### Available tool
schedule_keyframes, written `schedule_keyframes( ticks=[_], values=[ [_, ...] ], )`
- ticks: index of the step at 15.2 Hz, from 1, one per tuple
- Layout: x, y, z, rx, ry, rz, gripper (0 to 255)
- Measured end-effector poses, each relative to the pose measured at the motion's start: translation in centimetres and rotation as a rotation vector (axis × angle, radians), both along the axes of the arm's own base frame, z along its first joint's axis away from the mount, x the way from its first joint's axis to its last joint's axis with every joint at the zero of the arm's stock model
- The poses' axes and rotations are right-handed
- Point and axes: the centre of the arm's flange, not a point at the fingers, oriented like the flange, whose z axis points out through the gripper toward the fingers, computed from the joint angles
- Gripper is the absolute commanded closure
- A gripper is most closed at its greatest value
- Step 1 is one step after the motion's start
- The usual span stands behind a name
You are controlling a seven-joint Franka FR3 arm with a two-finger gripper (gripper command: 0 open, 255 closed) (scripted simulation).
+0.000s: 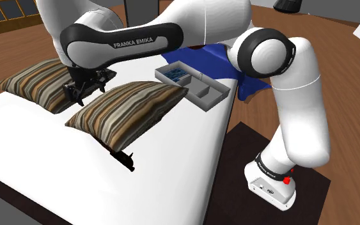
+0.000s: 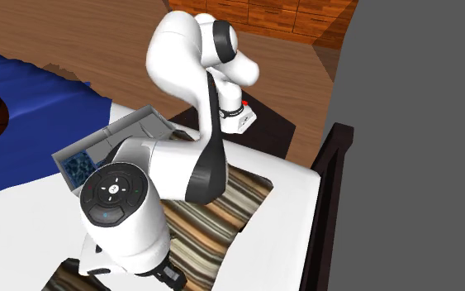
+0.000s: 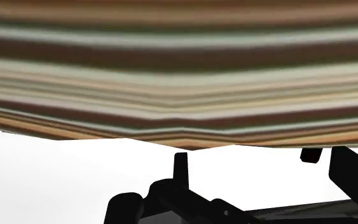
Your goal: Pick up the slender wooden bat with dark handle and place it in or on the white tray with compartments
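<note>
Shoulder view: the fingers (image 1: pixel 79 93) hang released and empty beside the near striped pillow (image 1: pixel 130 112), and a slim dark thing, likely the bat (image 1: pixel 122 158), lies on the bed (image 1: pixel 172 166) past that pillow, well apart from them. Second exterior view: the tray (image 2: pixel 106 132) sits beyond the arm, well away from the fingers. Wrist view: bare bed lies between the fingers (image 3: pixel 180 165); the bat is probably stiff, light and apt to roll, so clasp it across mid-shaft.

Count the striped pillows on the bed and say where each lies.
2. One brown-and-tan striped pillow lies at the shoulder view's left, by the black gripper; the other pillow lies mid-bed, near the grey compartment tray. The arm may hide others.
</note>
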Motion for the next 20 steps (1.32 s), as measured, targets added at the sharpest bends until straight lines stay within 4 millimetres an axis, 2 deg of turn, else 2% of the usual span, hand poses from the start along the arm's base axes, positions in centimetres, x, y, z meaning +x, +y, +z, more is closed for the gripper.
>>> schedule_keyframes(
  ticks=[1, 3, 4, 6, 8, 11, 15, 16, 20],
  values=[
    [0.9, 0.7, -0.9, 0.005, 0.001, 0.003, 0],
    [0.8, 1.3, -1.9, 0.026, -0.002, 0.003, 0],
    [0.9, 2.2, -2.7, 0.074, 0.043, -0.006, 0],
    [0.7, 2.7, -3.2, 0.131, 0.069, -0.020, 0],
    [0.0, 3.5, -4.8, 0.148, 0.081, -0.019, 0],
    [-0.4, 3.4, -5.0, 0.166, 0.068, -0.023, 0],
    [-1.0, 2.9, -7.1, 0.077, 0.158, -0.019, 0],
    [-1.0, 2.8, -7.2, 0.072, 0.163, -0.019, 255],
    [-0.7, 2.5, -6.8, 0.066, 0.158, -0.026, 255]
  ],
)
